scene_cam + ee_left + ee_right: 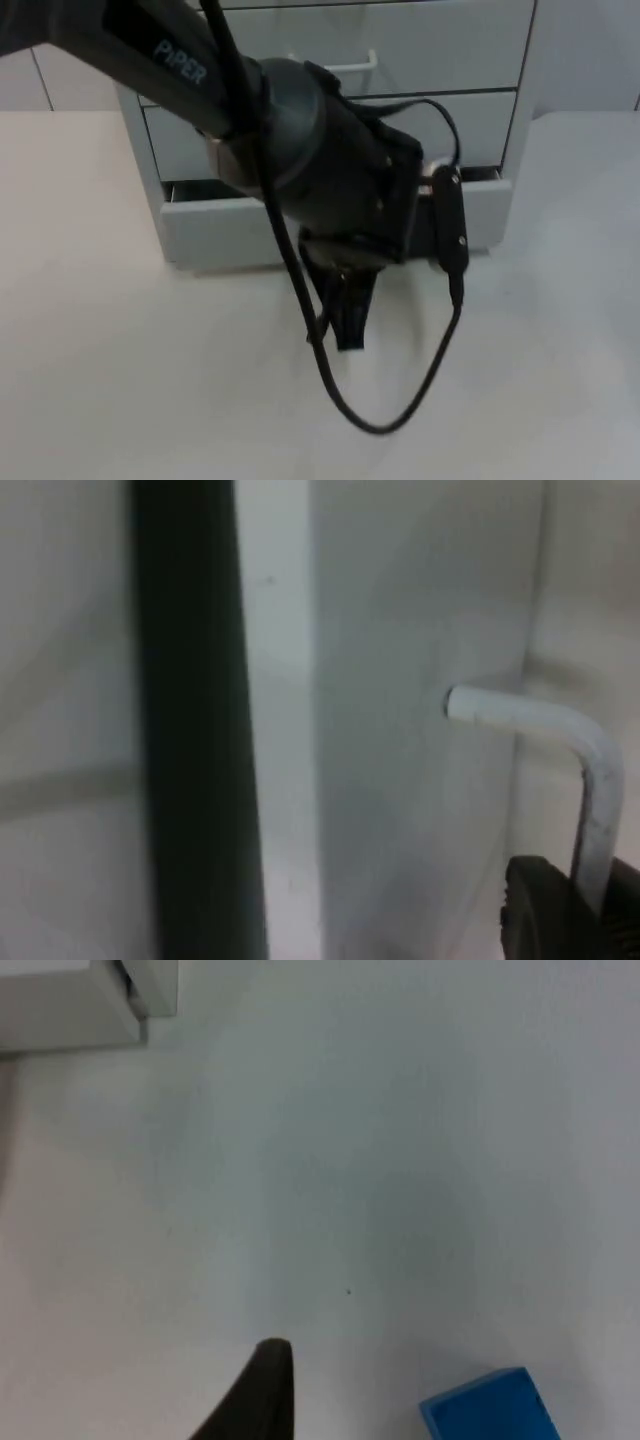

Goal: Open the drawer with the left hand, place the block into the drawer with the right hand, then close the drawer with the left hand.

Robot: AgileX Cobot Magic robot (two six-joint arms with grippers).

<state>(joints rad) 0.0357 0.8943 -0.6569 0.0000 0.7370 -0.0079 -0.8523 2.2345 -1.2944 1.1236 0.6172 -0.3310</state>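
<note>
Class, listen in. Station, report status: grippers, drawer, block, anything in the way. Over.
Left gripper in front of bottom drawer, fingertip by its handle; drawer slightly open. Right gripper above the table, blue block beside it, not gripped. No obstruction seen.

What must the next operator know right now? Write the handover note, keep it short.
Left gripper: at the front of the bottom drawer, by its handle; grip unclear.
Right gripper: waits above the table, near the blue block.
Done: drawer stands partly out, with a dark gap showing.
Left: pull it further if needed, put the block in, close the drawer.
</note>
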